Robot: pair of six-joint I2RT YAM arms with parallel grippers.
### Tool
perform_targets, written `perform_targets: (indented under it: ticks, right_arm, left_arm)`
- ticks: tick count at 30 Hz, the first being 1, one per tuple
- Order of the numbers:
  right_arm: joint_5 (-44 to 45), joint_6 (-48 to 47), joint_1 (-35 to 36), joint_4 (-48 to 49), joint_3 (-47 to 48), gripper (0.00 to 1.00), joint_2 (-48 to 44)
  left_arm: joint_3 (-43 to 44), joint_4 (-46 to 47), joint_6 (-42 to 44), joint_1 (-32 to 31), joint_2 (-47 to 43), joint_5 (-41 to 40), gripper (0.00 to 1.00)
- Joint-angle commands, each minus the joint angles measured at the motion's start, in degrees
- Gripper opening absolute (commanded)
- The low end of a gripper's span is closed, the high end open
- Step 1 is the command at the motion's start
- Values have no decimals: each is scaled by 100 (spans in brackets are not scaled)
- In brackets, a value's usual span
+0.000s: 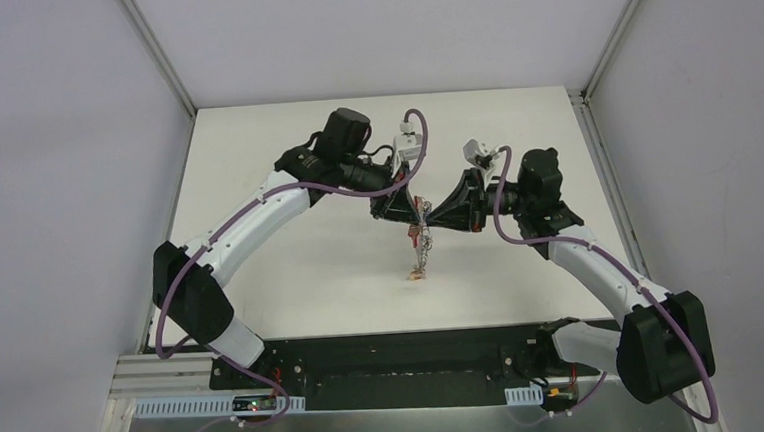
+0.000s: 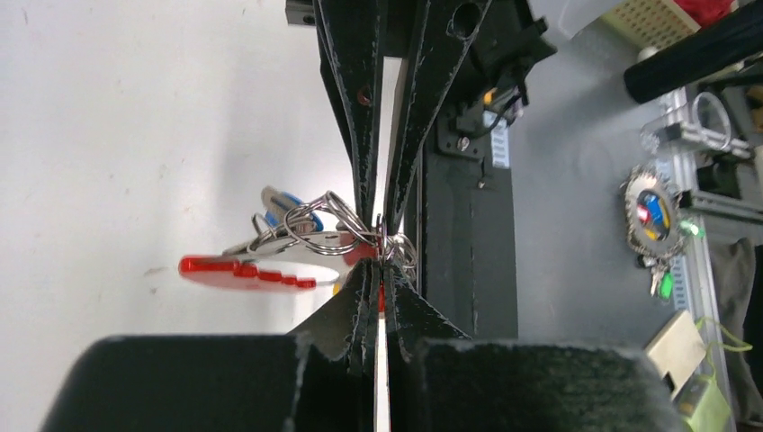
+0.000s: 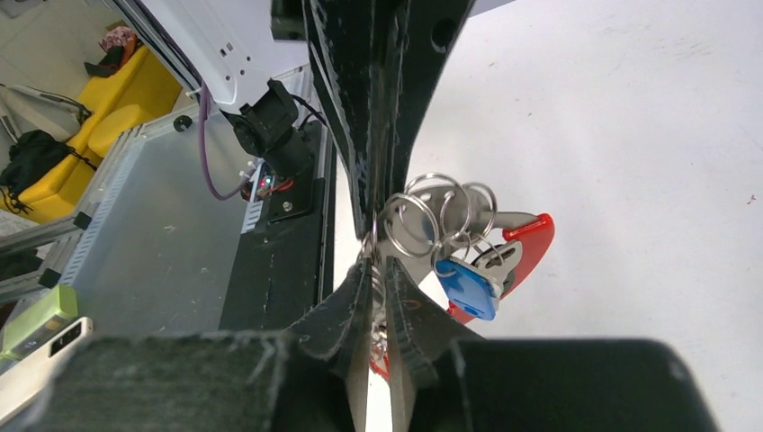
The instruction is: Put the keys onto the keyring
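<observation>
My two grippers meet tip to tip above the middle of the white table [image 1: 291, 262]. The keyring [image 1: 422, 236] hangs between them as a bunch of grey metal rings [image 3: 423, 216] with a thick red curved band [image 3: 531, 243] and a blue-headed key [image 3: 466, 286]. My left gripper [image 2: 380, 270] is shut on a ring at its tips, with the rings [image 2: 315, 220] and red band [image 2: 243, 270] hanging below it. My right gripper [image 3: 378, 265] pinches a ring wire in a narrow slit. A bit of red shows in both gaps; what it is I cannot tell.
The bunch's lower end [image 1: 419, 272] dangles down to the table top. The black base plate [image 1: 397, 360] runs along the near edge. Another small bunch of keys [image 2: 652, 220] lies on the grey surface beyond the table, beside an aluminium rail [image 2: 697, 270].
</observation>
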Motion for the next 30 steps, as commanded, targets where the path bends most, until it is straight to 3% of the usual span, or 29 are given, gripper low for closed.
perform_targets:
  ticks: [1,8,16,23,30]
  right_arm:
    - [-3,-850,-25,-685,308,15,-228]
    - [-118,-1245,-20,-1171,439,24,-366]
    - [-256,-1189,57,-1183,487,25,-423]
    - [-262,-1215,98,-1225,478,29,-473]
    - [-155,-1025,111,-1038,444,33,-443]
  left_arm:
    - [1007,-1854,1035,-124,123,-661,0]
    - [1897,-3237,1397,-342,499,-1588,0]
    - [2699,-4183,1526,-728,848,-2345,0]
    - [3582,-4832,1102,-880,1339,-2707,0]
    - [3750,-4909,626,-905,1513,-2708,0]
